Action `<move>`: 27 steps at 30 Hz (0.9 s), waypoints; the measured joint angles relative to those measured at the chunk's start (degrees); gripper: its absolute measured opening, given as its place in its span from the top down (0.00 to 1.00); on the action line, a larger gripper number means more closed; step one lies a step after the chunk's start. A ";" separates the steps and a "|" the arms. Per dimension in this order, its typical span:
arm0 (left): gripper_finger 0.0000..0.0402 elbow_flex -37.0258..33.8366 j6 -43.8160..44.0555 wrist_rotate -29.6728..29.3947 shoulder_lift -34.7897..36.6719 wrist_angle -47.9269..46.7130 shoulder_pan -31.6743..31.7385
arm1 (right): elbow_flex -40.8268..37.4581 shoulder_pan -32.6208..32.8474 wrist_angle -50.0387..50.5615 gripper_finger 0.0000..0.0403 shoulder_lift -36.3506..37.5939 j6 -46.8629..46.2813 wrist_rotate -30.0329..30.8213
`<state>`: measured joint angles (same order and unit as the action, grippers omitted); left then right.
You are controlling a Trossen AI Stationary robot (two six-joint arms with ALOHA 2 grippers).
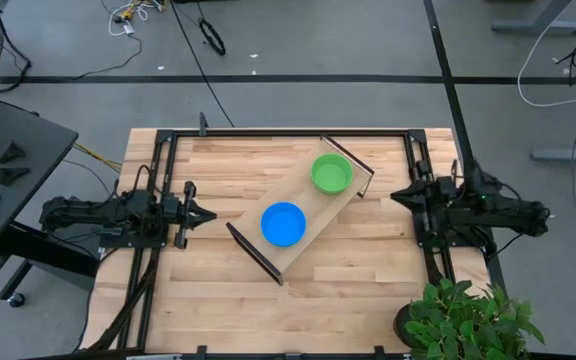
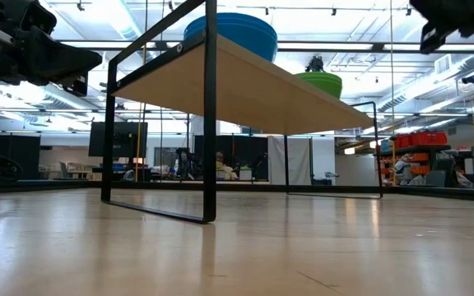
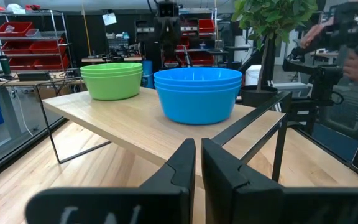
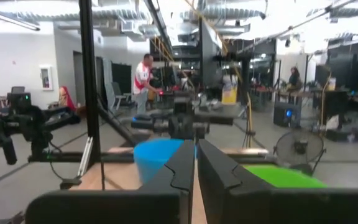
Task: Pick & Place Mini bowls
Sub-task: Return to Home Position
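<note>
Raised pale wooden shelf on black metal frame legs [image 1: 314, 203] sits diagonally mid-table on the light wood-plank table [image 1: 218, 290]. The left end of the shelf is well clear of the table's edges; the right end is close to the far edge.

Nested stack of bright blue round plastic mini bowls [image 1: 284, 223] stands upright on the shelf end nearer the table's left edge. Nested stack of bright green round plastic mini bowls [image 1: 331, 173] stands upright on the shelf end nearer the right edge. The two stacks are apart, with bare shelf between them.

Left gripper [image 1: 208, 213] is by the table's left edge, pointing inward at the shelf and apart from it. Its fingers are closed down to a thin slit and hold nothing.

Right gripper [image 1: 396, 195] is by the table's right edge, pointing inward and off the shelf's green end. Its fingers are likewise pressed nearly together and empty.

Green leafy potted plant [image 1: 465, 318] is at the table's near right corner.
</note>
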<state>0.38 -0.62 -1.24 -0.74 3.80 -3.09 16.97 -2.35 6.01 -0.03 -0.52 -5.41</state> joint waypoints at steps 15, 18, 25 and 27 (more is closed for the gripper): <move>0.92 0.00 0.00 0.01 -0.01 -0.01 0.00 | -8.52 0.00 -0.90 0.94 0.04 -2.07 0.00; 0.92 0.00 0.00 0.01 -0.01 -0.01 0.02 | -9.16 0.00 -0.91 0.94 0.04 -1.83 0.00; 0.92 0.00 0.00 -0.01 0.01 -0.01 0.02 | -12.24 0.00 -1.10 0.94 0.04 -2.08 0.00; 0.92 0.00 0.00 -0.01 0.01 0.01 0.02 | -13.17 0.00 -1.08 0.94 0.04 -2.54 0.00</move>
<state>0.38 -0.62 -1.26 -0.73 3.81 -3.07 3.81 -2.35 4.93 0.01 -3.05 -5.41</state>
